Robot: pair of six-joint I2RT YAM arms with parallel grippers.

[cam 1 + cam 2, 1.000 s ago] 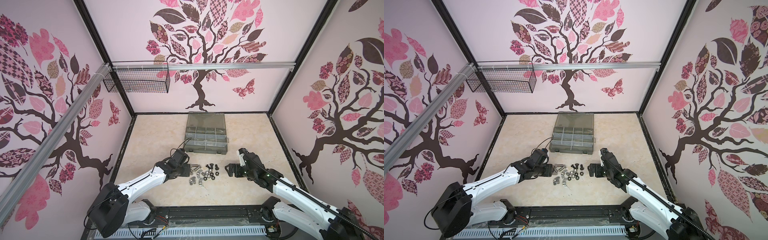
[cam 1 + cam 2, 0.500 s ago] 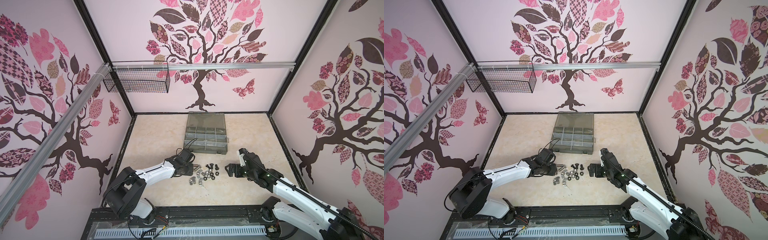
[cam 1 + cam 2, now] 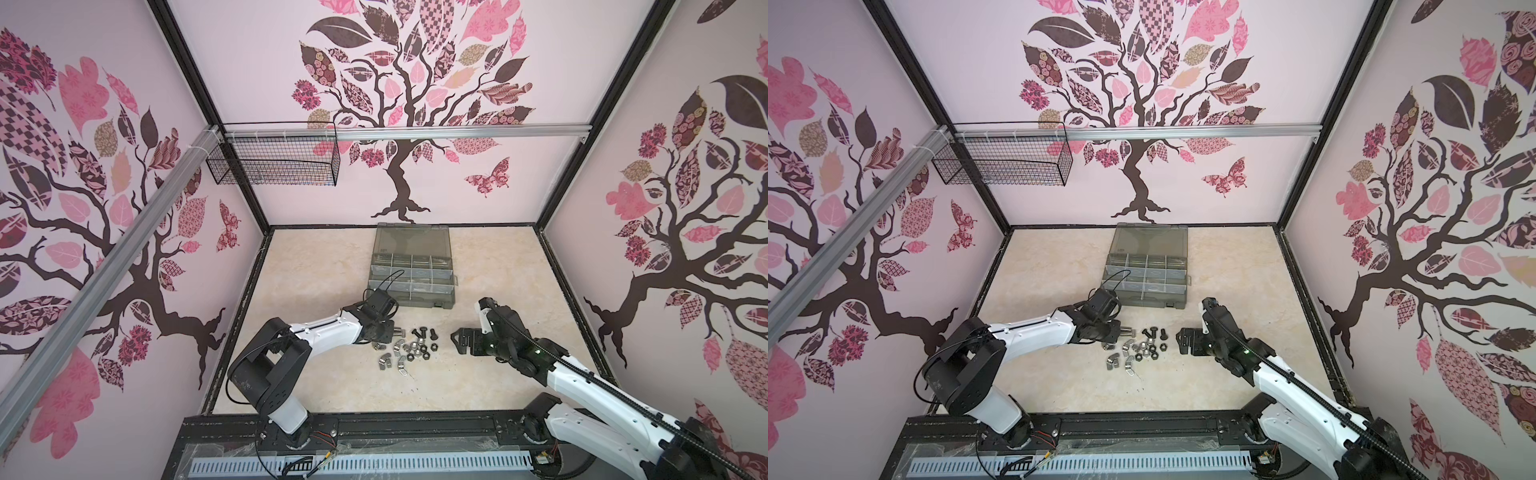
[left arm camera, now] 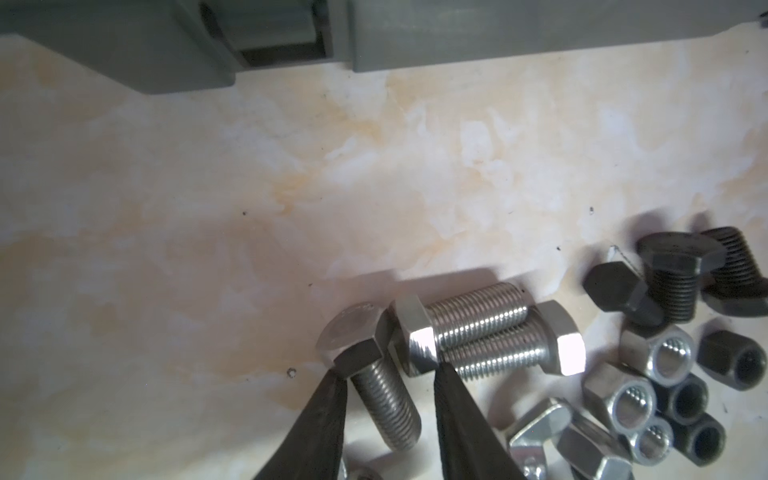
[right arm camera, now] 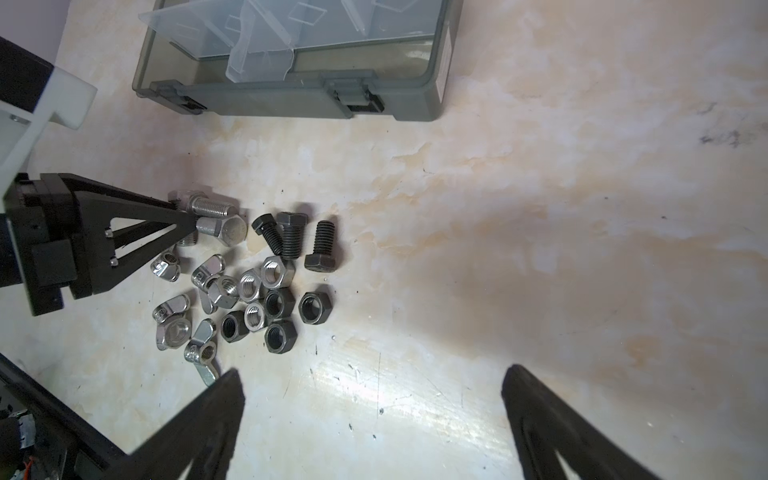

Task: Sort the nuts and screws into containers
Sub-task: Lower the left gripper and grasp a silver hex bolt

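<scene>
Screws (image 3: pixel 417 332) and nuts (image 3: pixel 415 350) lay clustered on tabletop (image 3: pixel 324 291) near containers (image 3: pixel 411 270) in both top views. Left wrist: left claw (image 4: pixel 388 370) straddled a silver screw (image 4: pixel 386 415), clench not determinable. Right wrist: right claw (image 5: pixel 374 372) gaped wide above bare tabletop.

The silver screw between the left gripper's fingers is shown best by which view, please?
Left wrist view: the silver screw sits large between the left gripper's fingers. The right wrist view partly hides it behind a finger; in both top views, a speck.
</scene>
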